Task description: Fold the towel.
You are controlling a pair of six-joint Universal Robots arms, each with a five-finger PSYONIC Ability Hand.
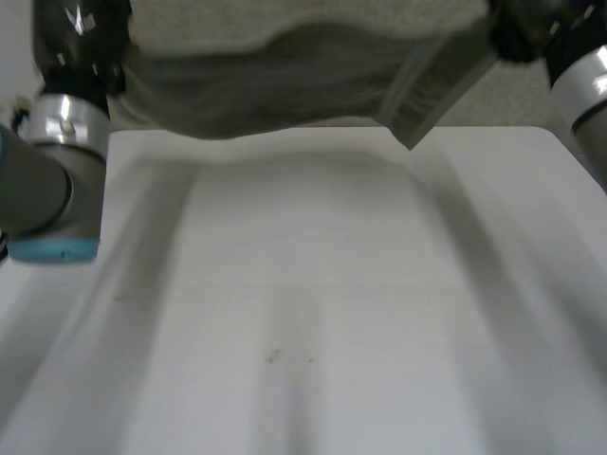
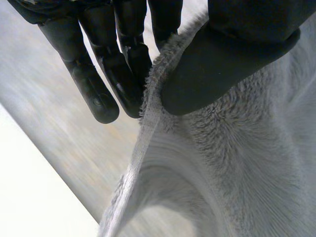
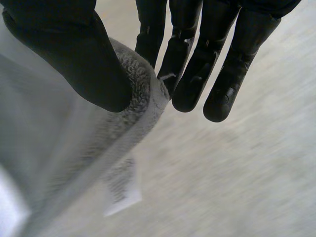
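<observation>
A grey fluffy towel (image 1: 285,81) hangs stretched in the air above the far part of the white table (image 1: 313,313), held up between my two arms. My left hand (image 2: 217,64) pinches the towel's (image 2: 237,163) hemmed edge between thumb and fingers (image 2: 123,74). My right hand (image 3: 79,54) pinches the other top corner of the towel (image 3: 74,148) the same way, thumb against fingers (image 3: 197,74), with a white care label (image 3: 121,190) dangling just below the grip. In the head view the right-hand corner (image 1: 427,104) of the towel droops lowest.
The left arm's grey joint with its light-blue cap (image 1: 52,194) stands over the table's left side. The right arm (image 1: 579,85) comes in at the far right. A speckled wall (image 1: 512,104) lies beyond the table's far edge.
</observation>
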